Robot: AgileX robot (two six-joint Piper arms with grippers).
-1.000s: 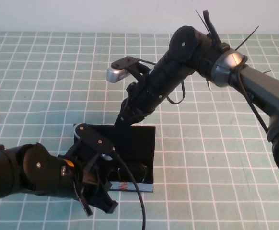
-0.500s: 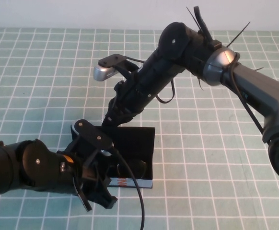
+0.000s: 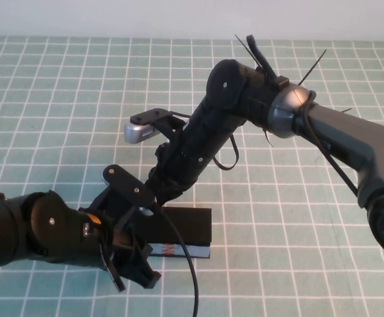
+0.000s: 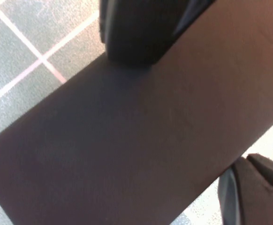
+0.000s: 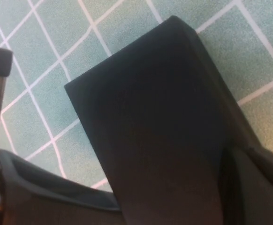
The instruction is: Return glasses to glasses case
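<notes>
The glasses case (image 3: pixel 187 226) lies low at the table's front with its black lid down and its light blue printed front side (image 3: pixel 179 251) facing me. The glasses are hidden. My right gripper (image 3: pixel 158 197) is shut, its tip resting on the rear left of the lid (image 5: pixel 164 140). At the case's front left corner my left gripper (image 3: pixel 136 279) is closed on the case's edge. In the left wrist view the lid (image 4: pixel 141 145) fills the picture, with one of the fingers (image 4: pixel 254 192) beside its edge.
A green mat with a white grid (image 3: pixel 297 218) covers the table. The right arm's silver wrist camera (image 3: pixel 139 131) juts out above the case. A black cable (image 3: pixel 191 271) hangs from the left arm across the case's front.
The right arm has swung left and down, bringing the lid down over the case. The glasses, visible inside before, no longer show. The left gripper stays at the front left corner.
</notes>
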